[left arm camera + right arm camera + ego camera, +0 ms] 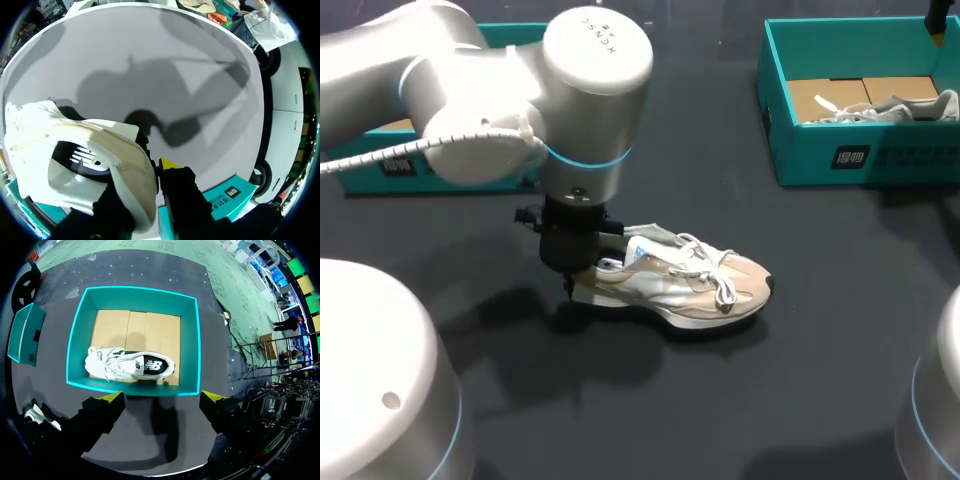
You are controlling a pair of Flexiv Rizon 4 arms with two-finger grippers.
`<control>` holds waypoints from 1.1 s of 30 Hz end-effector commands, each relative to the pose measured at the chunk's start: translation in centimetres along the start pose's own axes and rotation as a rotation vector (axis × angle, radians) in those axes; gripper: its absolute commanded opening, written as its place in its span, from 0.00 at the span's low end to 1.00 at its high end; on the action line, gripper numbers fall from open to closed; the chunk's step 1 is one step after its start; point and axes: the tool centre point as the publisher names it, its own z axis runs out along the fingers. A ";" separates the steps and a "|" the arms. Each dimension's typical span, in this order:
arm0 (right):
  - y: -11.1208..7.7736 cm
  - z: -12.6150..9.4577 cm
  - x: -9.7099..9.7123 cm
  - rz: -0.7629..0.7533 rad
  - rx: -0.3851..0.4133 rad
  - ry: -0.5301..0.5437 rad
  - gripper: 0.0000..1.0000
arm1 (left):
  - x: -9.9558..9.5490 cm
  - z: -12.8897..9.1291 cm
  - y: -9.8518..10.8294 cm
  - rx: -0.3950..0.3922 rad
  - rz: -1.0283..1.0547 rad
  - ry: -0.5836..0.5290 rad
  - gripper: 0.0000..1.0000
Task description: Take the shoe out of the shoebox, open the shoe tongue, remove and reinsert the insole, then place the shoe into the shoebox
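Observed: shoe (pixel 685 285) held in air mid-table over dark table (pixel 840 350), toe pointed toward right side. Left gripper (pixel 576 262) lowered onto heel; heel collar pinched between fingers, one yellow tip (pixel 170 163) exposed, the other hidden by heel. Right gripper (pixel 164 401) held above shoebox (pixel 189 340), fingers spread wide, nothing held. Second shoe (pixel 130 366) lying inside shoebox. Teal box (pixel 380 170) noted behind left arm.
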 end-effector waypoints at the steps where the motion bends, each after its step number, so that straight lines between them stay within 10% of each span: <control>1: 0.1 0.0 0.0 0.000 0.001 0.000 1.00 | -2.6 1.4 0.4 0.012 -0.002 0.037 0.00; 20: 0.1 0.0 0.0 0.000 0.001 0.000 1.00 | -4.1 5.3 0.3 0.029 -0.005 0.048 0.00; 26: 0.1 0.0 0.0 0.000 0.001 0.000 1.00 | -3.6 5.0 0.5 0.035 -0.014 0.028 0.99; 33: 0.1 0.0 0.0 0.000 0.001 0.000 1.00 | -1.2 0.8 0.8 0.063 -0.047 -0.063 1.00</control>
